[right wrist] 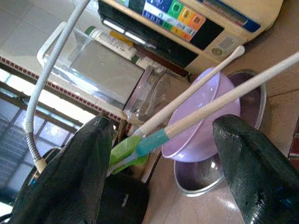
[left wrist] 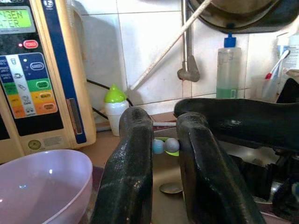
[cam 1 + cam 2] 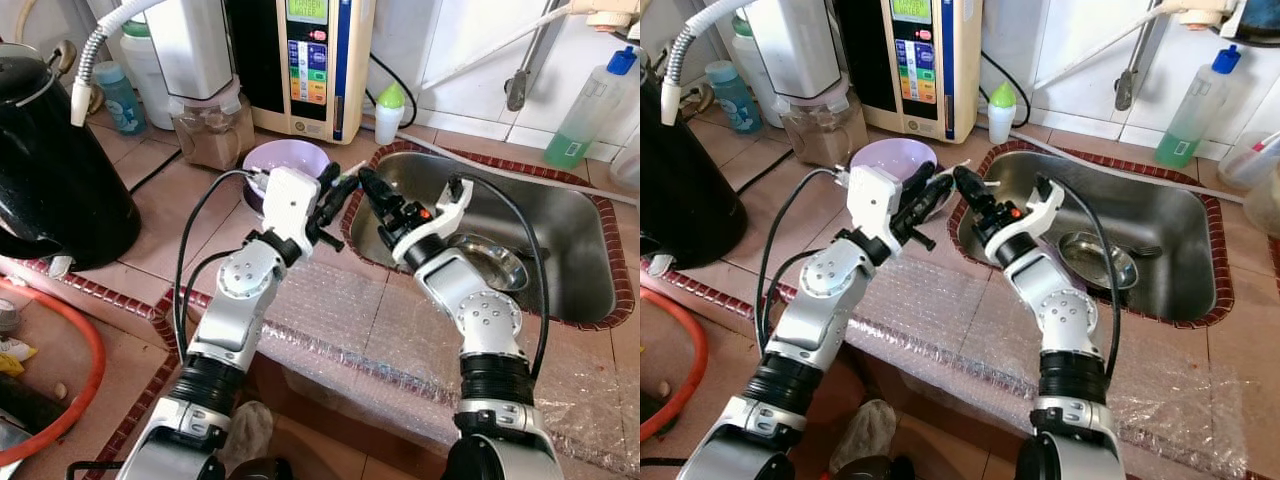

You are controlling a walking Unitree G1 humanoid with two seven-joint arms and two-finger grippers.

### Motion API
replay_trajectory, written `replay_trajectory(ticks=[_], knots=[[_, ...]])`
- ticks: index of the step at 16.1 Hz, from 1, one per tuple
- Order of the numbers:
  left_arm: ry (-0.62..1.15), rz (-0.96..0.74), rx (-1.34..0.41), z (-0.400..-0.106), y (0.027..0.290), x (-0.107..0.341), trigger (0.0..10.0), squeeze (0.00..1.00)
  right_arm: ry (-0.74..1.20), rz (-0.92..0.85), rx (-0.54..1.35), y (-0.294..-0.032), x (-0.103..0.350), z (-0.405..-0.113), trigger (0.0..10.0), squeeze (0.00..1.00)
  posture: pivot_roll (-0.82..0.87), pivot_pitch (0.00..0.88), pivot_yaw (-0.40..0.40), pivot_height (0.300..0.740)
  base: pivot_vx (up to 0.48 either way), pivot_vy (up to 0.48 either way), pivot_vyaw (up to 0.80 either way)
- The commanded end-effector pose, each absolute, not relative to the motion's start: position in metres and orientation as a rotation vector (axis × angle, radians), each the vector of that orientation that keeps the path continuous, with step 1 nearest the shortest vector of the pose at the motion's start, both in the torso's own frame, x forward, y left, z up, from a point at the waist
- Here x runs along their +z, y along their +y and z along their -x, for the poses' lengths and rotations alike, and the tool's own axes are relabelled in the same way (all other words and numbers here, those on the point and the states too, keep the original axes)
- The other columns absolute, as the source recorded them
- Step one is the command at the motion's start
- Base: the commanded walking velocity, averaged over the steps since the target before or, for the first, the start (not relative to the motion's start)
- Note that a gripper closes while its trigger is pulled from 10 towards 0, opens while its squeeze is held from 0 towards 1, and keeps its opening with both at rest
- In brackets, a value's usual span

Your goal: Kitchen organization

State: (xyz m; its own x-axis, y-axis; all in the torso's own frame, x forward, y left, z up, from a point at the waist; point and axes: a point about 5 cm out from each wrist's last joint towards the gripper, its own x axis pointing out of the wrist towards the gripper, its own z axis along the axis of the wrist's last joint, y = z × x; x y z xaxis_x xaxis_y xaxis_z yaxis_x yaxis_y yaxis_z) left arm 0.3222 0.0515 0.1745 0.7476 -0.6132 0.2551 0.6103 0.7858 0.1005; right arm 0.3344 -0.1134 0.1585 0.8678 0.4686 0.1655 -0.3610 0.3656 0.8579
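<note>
Left gripper (image 3: 337, 192) pinches a pair of pale chopsticks with green and teal ends (image 1: 187, 114) at the near-left corner of the stainless steel sink (image 3: 560, 235), its fingers (image 2: 135, 154) clamped on their tips. Their long axis runs toward the lilac plastic bowl (image 3: 285, 160). Right gripper (image 3: 372, 195) sits spread wide around them, touching nothing. Below lies the terracotta-tiled table (image 3: 200, 215), bubble wrap (image 3: 340, 310) along its front edge, white wall tiles behind.

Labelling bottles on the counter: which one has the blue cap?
The tall clear bottle of green liquid right of the sink, by the wall. The small white bottle beside the water machine has a green cap.
</note>
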Motion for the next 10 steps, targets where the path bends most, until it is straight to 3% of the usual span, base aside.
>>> replay_trajectory(ticks=[1, 2, 10], knots=[[-0.294, -0.020, -0.687, -0.320, 0.050, 0.177, 0.0, 0.00, 0.108, -1.091, 0.513, -0.114, 0.160, -0.338, 7.2, 0.00, -0.04, 0.000, 0.048, 0.740, 0.000, 0.000, 0.00], [-0.293, -0.018, -0.690, -0.319, 0.049, 0.177, 0.0, 0.00, 0.111, -1.116, 0.504, -0.114, 0.160, -0.340, 0.0, 0.00, -0.04, 0.000, 0.049, 0.740, 0.000, 0.000, 0.00], [-0.303, -0.001, -0.701, -0.317, 0.048, 0.178, 0.0, 0.00, 0.080, -1.243, 0.423, -0.111, 0.167, -0.360, 0.0, 0.00, -0.04, 0.000, 0.047, 0.740, 0.000, 0.000, 0.00]])
